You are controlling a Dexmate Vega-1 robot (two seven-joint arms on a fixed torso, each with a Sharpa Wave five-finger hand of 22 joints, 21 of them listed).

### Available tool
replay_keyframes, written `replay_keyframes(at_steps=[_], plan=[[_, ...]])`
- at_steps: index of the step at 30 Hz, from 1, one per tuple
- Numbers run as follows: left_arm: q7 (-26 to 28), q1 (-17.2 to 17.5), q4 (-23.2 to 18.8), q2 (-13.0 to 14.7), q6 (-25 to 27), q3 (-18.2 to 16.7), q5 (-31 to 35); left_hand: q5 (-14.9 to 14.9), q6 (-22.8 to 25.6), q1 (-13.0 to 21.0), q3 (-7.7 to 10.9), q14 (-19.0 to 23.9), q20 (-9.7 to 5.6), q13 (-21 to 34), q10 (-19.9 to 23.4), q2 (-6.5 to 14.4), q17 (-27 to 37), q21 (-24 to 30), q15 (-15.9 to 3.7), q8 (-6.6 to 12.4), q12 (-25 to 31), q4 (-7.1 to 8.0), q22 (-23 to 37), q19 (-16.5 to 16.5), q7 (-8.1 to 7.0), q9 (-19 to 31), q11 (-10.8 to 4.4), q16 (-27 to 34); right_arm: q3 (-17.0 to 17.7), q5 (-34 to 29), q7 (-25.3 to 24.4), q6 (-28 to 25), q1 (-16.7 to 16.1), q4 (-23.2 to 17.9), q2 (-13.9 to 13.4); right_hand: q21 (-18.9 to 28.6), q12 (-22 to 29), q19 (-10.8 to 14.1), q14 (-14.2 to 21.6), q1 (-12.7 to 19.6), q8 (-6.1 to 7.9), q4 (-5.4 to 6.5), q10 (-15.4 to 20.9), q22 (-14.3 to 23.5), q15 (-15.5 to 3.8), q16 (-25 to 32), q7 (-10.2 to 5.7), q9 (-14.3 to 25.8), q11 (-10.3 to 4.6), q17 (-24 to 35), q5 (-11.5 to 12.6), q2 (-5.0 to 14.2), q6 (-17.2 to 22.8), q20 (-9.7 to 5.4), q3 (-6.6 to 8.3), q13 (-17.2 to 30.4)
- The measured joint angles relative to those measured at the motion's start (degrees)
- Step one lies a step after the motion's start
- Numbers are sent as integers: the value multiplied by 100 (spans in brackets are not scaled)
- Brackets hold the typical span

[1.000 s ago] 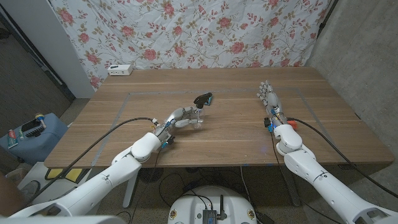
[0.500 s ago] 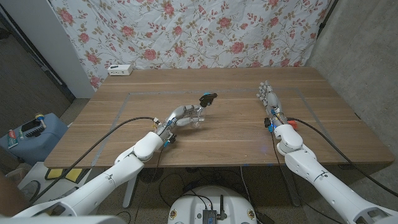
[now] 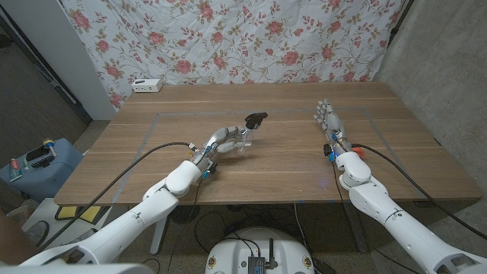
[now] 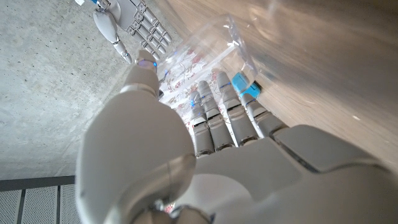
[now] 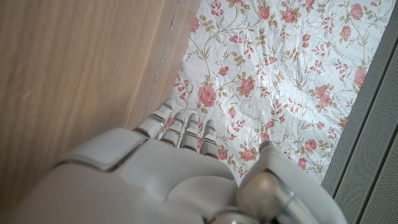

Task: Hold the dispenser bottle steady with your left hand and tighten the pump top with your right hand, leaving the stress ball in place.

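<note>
a robot at a wooden table, its left hand around a clear bottle, floral cloth behind.
the left hand grips the clear bottle near the table's middle; the wrist view shows fingers wrapped on the bottle. the black pump top sits above the hand. the right hand stands well apart at the right, fingers extended, holding nothing. a small white box lies at the far left edge.
</note>
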Motion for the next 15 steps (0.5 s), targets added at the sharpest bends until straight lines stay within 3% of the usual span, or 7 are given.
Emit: replay_keyframes(at_steps=[15], plan=[[53,-45,125,-166,-204,-44,-78,-3,1,21,19,205,-10,1,79,36,-3,0,-60,-3,-1,-15,0,194,1,-1,19,-28,-38,-56,35,-93,74,-80,-63,24,0,0,0,0,0,0,0,0,0,0,0,0,-1,13,0,0,0,0,0,0]])
